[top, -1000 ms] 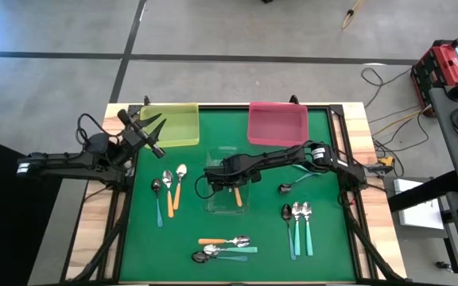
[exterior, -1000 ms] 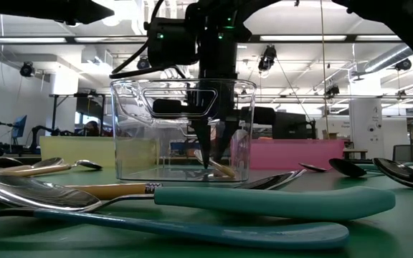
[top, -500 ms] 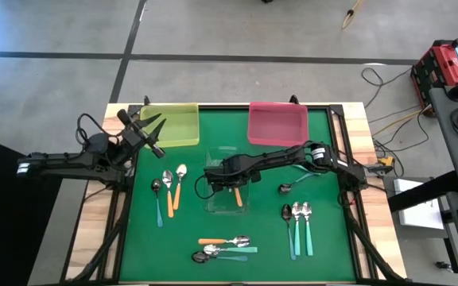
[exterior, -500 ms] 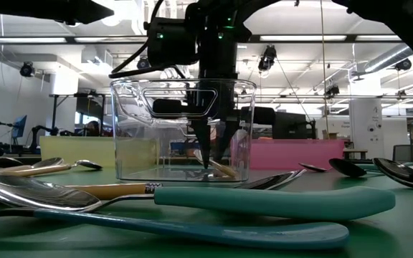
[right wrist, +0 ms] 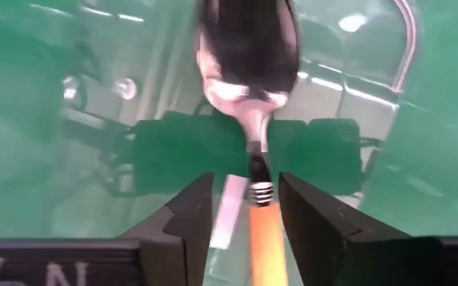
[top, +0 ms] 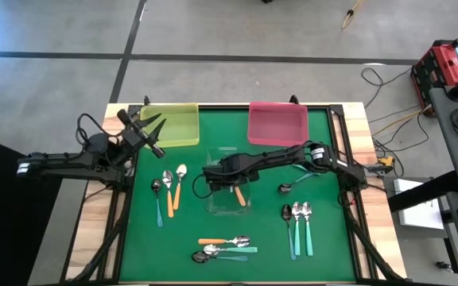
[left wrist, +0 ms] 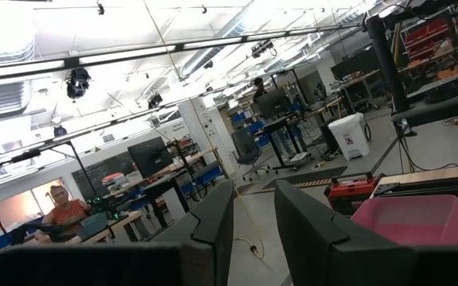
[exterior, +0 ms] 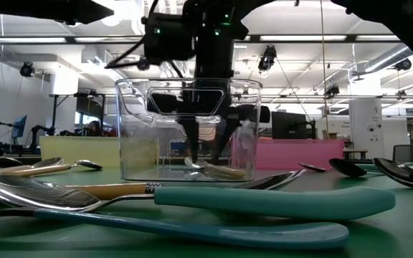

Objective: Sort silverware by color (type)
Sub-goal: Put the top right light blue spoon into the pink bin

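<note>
Left gripper (top: pixel 151 127): waits by yellow tray (top: pixel 173 125), fingers slightly apart, empty | spoons (top: pixel 168 189): three left of clear bin (top: pixel 227 181) | right gripper (top: pixel 230 181): inside clear bin, fingers apart astride orange-handled spoon (right wrist: pixel 254 119) lying on bin floor, not clamped | pink tray (top: pixel 277 123): far side | teal-handled spoons (top: pixel 299 222): three at right.
</note>
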